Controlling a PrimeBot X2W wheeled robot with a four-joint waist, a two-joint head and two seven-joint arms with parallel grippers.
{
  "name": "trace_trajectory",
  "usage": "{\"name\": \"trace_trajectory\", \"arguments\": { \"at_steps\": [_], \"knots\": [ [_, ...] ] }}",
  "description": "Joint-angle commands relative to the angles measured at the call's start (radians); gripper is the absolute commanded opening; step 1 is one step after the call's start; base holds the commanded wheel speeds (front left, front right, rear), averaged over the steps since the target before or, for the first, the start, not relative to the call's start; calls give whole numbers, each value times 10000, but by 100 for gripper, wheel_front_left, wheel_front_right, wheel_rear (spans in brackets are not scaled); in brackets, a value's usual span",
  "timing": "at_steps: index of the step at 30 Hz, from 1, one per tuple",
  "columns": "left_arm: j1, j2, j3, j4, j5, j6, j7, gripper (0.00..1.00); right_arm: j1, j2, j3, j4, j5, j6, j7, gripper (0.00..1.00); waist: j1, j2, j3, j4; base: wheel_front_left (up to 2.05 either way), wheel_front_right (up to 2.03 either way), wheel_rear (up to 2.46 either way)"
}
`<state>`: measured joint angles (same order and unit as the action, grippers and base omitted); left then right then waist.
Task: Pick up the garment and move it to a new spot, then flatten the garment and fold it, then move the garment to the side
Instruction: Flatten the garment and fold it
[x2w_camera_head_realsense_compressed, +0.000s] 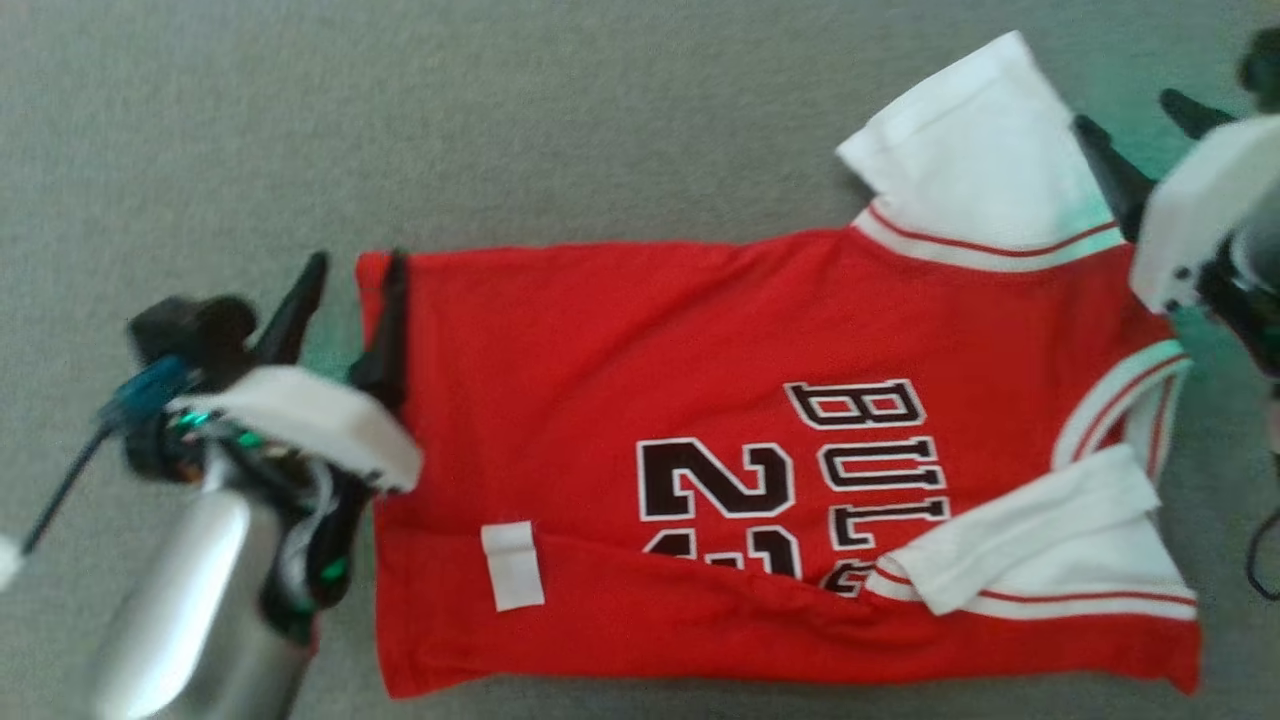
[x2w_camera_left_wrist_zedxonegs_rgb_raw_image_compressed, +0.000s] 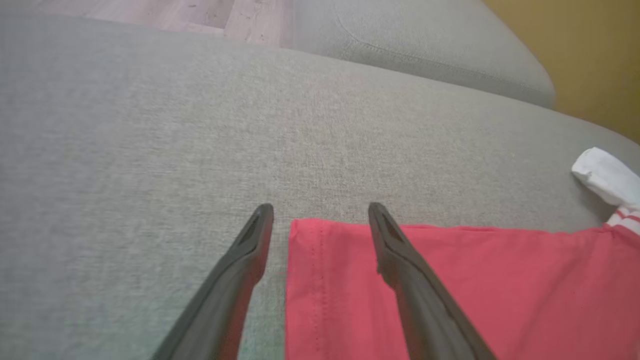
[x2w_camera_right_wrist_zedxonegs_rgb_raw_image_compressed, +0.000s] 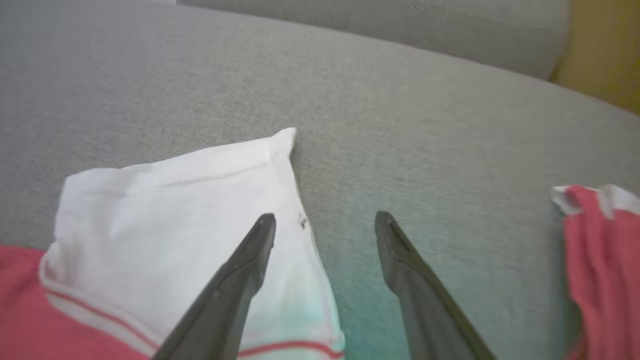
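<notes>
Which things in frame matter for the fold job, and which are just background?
Job:
red jersey with white sleeves and black lettering
left gripper, jaws open astride its hem edge
right gripper, jaws open astride a white sleeve's edge

Lying about:
grey fabric seat cushion under it
second grey cushion behind
wooden floor
yellow wall

Matt cloth on woven upholstery

The garment (x2w_camera_head_realsense_compressed: 600, 400) is soft matt cloth, its lettering (x2w_camera_head_realsense_compressed: 860, 440) a flat smooth print. The cushion (x2w_camera_left_wrist_zedxonegs_rgb_raw_image_compressed: 150, 125) under it is grey fabric with a fine, slightly rough weave. The left gripper (x2w_camera_left_wrist_zedxonegs_rgb_raw_image_compressed: 320, 205) and right gripper (x2w_camera_right_wrist_zedxonegs_rgb_raw_image_compressed: 325, 215) are smooth, matt, dark and plastic-looking. The left forearm (x2w_camera_head_realsense_compressed: 190, 610) looks like glossy silver metal. The floor (x2w_camera_left_wrist_zedxonegs_rgb_raw_image_compressed: 200, 15) beyond is pale wood.
</notes>
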<state>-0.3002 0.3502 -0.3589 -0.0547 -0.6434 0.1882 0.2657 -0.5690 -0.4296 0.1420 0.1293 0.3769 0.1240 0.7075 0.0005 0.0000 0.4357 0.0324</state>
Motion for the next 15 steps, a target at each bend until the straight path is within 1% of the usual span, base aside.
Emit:
{"name": "trace_trajectory", "arguments": {
  "at_steps": [1, 4, 7, 11, 15],
  "knots": [
    [-347, 23, 212, 126, 141, -101, -176, 100, -258, 2, 236, 183, -166, 67, -192, 100, -5, 0, 477, 455, 0, 0, 0],
    [-993, -412, -158, 1113, 217, -389, -371, 100, -864, 242, 604, 1342, -345, 67, -696, 100, -5, 0, 538, 642, 0, 0, 0],
    [-1376, -603, -395, 1916, 339, -555, -486, 100, -1309, 459, 830, 2258, -355, 67, -1189, 100, -5, 0, 561, 696, 0, 0, 0],
    [-1574, -720, -590, 2446, 255, -834, -442, 100, -1756, 635, 1164, 3161, -279, 67, -1662, 100, -5, 0, 528, 671, 0, 0, 0],
    [-1672, -691, -704, 2722, 217, -968, -306, 100, -2091, 707, 1534, 3700, -92, 67, -1979, 100, -5, 0, 489, 625, 0, 0, 0]
  ]
}}
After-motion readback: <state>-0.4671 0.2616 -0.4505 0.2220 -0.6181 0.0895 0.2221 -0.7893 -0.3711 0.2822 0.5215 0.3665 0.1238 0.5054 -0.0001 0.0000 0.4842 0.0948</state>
